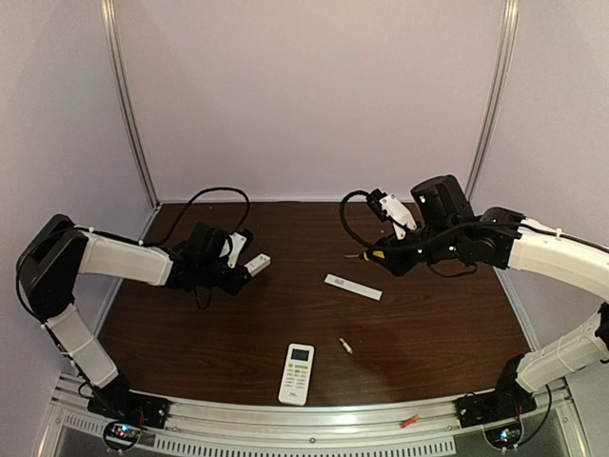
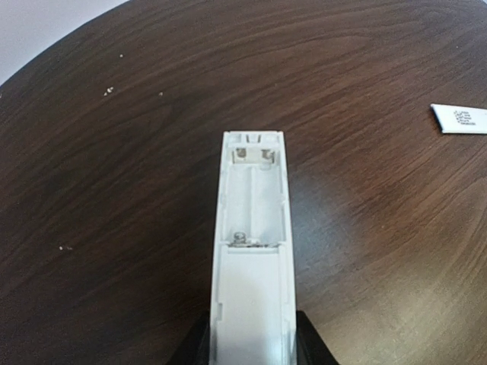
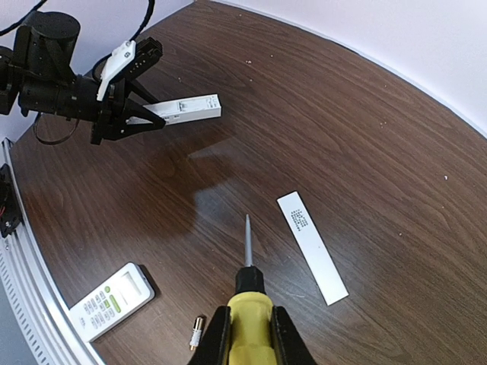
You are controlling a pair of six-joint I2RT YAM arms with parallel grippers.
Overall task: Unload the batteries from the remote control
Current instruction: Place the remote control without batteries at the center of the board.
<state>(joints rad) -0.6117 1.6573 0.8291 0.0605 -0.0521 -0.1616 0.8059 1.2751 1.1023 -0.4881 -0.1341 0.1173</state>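
Observation:
My left gripper (image 2: 253,338) is shut on a narrow white remote control (image 2: 253,251), held above the table with its back up. The battery bay (image 2: 253,204) stands uncovered, and only bare metal contacts show inside. In the top view the same remote (image 1: 256,263) sticks out to the right of the left gripper (image 1: 238,270). One small gold-ended battery (image 1: 346,346) lies on the table; the right wrist view has this battery (image 3: 196,331) just left of the screwdriver handle. My right gripper (image 3: 249,328) is shut on a yellow-handled screwdriver (image 3: 248,285), tip forward, above the table.
A long white cover strip (image 1: 353,287) lies mid-table, also in view as the strip (image 3: 312,247) right of the screwdriver tip. A second white remote (image 1: 297,373) with green buttons lies face up near the front edge. A metal rail (image 1: 304,424) runs along the near side.

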